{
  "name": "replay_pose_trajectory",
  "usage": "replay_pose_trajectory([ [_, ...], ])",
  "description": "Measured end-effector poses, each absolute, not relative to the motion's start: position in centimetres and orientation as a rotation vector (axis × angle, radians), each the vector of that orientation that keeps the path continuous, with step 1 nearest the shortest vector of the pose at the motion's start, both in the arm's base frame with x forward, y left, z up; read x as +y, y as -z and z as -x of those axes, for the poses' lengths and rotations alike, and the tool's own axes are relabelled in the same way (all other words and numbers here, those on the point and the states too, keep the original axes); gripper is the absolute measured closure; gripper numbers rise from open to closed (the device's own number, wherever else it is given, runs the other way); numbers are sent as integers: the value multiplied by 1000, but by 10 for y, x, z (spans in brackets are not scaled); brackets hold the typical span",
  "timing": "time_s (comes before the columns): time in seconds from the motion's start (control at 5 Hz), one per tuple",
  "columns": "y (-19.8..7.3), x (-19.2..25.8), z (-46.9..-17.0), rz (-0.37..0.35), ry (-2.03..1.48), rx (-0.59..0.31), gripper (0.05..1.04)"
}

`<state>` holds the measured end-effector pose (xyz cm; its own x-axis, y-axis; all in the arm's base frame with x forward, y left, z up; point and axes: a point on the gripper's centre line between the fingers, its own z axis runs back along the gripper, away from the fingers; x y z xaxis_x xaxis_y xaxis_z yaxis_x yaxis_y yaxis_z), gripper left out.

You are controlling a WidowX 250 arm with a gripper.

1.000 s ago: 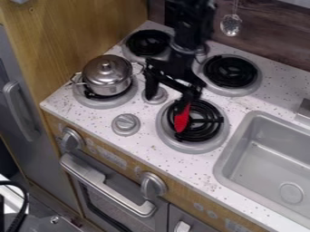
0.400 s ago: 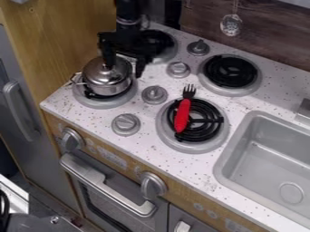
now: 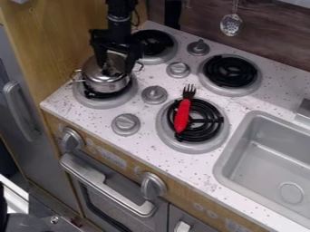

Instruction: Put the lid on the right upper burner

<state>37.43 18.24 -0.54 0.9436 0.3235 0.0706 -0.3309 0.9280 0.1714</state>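
At the far left of the view, well apart from the gripper (image 3: 113, 66), is a grey door with an upright handle (image 3: 18, 108). The metal pot (image 3: 108, 86) stands just below the gripper on the lower left burner (image 3: 97, 103). The lid (image 3: 95, 71) sits on the pot, covering its mouth, so I cannot tell what is inside. The black gripper hangs right over the lid with its two fingers set wide apart, one to each side of the lid's middle; whether they touch it, I cannot tell.

Below the gripper, on the front of the stove, are a knob (image 3: 71, 139), an oven handle (image 3: 106, 181) and another knob (image 3: 153, 185), with some faint print between the knobs.

Just behind the gripper and to its right is the upper left burner (image 3: 158, 44). Four grey dials (image 3: 155, 94) stand on the white top, from below the gripper to its upper right. Farther right and lower than the gripper, a fork (image 3: 182, 115) lies on the lower right burner (image 3: 192, 147), its red handle across the black coil and its dark prongs past the rim. The upper right burner (image 3: 230, 71) is well to the gripper's right. Beyond it, lower down, is a grey sink (image 3: 233, 144) with a round drain (image 3: 291, 192) in its floor.
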Motion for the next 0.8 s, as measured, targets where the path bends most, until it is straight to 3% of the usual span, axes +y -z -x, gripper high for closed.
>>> replay_pose_trajectory([
  [0.8,13,197,-371,-167,-381,-26,95],
])
